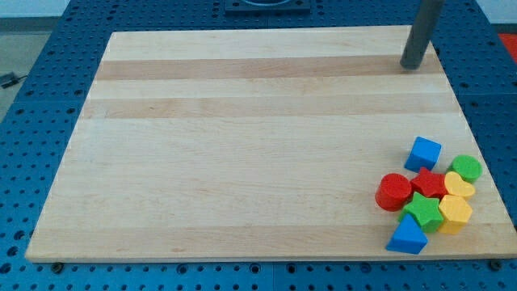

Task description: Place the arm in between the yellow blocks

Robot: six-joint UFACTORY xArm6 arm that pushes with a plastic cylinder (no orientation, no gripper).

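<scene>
1. Blue triangle block (407, 237) sits nearest the camera, at the cluster's bottom edge.
2. Yellow heart block (459, 187) and yellow hexagon block (455, 213) touch, stacked top-to-bottom.
3. My tip (413, 65) holds nothing; the yellows lie toward 5 o'clock, well away from it.

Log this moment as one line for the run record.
my tip: view's top right, far from cluster | yellow heart-shaped block touching yellow hexagonal block, view's bottom right | tip between them: not yet
</scene>
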